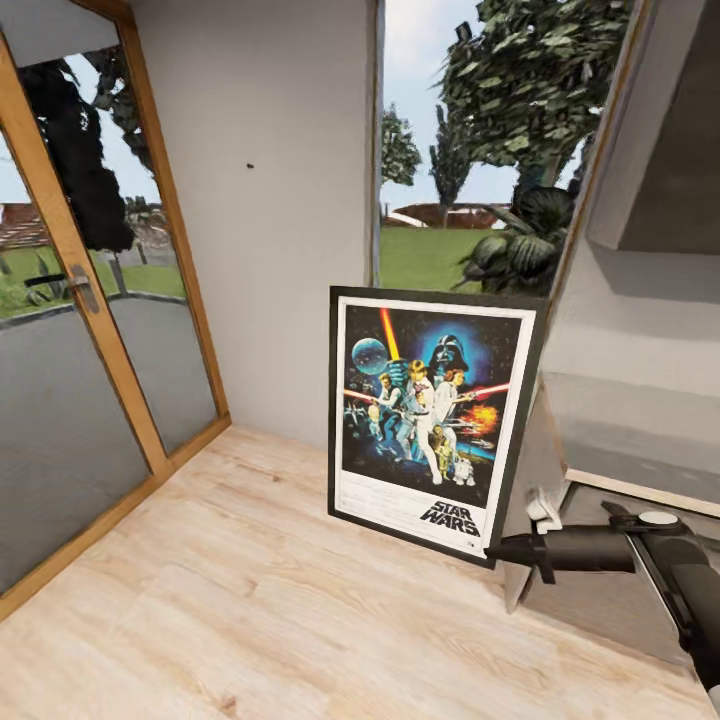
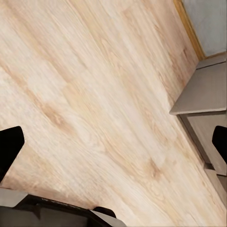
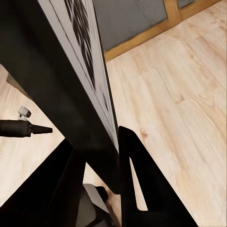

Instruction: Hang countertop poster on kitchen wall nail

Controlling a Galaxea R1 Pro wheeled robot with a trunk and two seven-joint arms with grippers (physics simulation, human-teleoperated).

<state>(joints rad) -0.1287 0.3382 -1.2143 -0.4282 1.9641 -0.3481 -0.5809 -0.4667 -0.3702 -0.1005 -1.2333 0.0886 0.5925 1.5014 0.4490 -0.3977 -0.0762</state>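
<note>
The poster hangs upright and slightly tilted above the wooden floor, its Star Wars picture facing me. My right gripper is shut on its lower right corner. In the right wrist view the poster's black edge runs between the two dark fingers of that gripper. A small dark wall nail sits on the grey wall, above and left of the poster. My left gripper is open over bare floorboards, with nothing between its fingertips. The kitchen countertop is partly in view on the right.
A glass door in a wooden frame fills the left side. A window opens behind the poster. Grey cabinet fronts stand close on the right, also seen as grey cabinet panels. Light wooden floor lies ahead.
</note>
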